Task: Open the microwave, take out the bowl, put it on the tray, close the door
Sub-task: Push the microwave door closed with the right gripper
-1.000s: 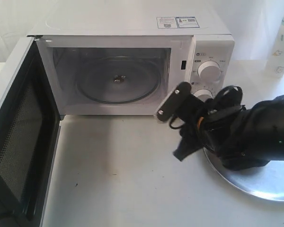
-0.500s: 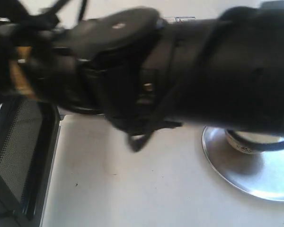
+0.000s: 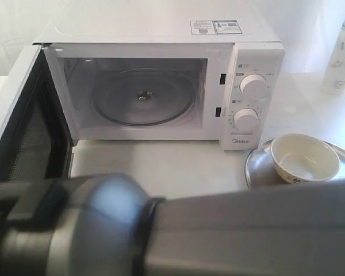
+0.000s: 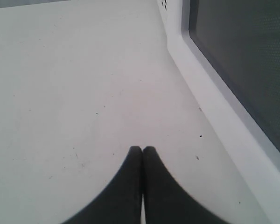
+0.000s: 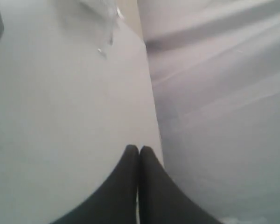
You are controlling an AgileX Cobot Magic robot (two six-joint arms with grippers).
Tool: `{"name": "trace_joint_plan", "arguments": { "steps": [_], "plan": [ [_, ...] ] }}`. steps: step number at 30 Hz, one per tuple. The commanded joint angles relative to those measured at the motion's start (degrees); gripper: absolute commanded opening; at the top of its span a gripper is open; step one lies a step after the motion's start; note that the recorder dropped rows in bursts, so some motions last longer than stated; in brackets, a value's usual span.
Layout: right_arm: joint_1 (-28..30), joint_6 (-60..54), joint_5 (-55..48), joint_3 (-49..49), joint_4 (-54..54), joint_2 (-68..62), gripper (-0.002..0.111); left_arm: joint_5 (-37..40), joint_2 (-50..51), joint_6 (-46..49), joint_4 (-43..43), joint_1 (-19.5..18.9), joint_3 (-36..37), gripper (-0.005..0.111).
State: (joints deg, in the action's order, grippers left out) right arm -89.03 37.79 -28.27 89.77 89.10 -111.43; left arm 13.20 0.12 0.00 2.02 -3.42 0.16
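The white microwave stands with its door swung wide open to the left, and only the glass turntable lies inside. The cream bowl sits upright on the silver tray, right of the microwave. No gripper touches it. A blurred grey arm close to the camera fills the lower exterior view and hides both grippers there. My left gripper is shut and empty over the bare table, beside the door's dark window. My right gripper is shut and empty above the table edge.
A pale bottle stands at the back right of the table; it may be the blurry clear thing in the right wrist view. White cloth hangs beyond the table edge. The open door juts out over the table's left front.
The right arm was over the tray a second ago and has swept off it past the camera. The bowl now shows on the tray, and an arm blurs the lower view.
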Motion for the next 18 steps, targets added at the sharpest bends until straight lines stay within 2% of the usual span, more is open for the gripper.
{"name": "trace_joint_plan", "arguments": {
  "steps": [1,8,18],
  "plan": [
    [5.32,-24.31,-40.45,-1.19,-5.62,-4.99,0.000,0.13,-0.12,0.00,0.53,0.17,-0.16,0.000],
    [10.24,-22.33,-41.69,-1.29,-9.38,-3.17,0.000,0.13,-0.12,0.00,0.53,0.17,-0.16,0.000],
    [10.31,-13.35,-41.69,-1.29,-7.16,4.02,0.000,0.13,-0.12,0.00,0.53,0.17,-0.16,0.000]
  ]
}}
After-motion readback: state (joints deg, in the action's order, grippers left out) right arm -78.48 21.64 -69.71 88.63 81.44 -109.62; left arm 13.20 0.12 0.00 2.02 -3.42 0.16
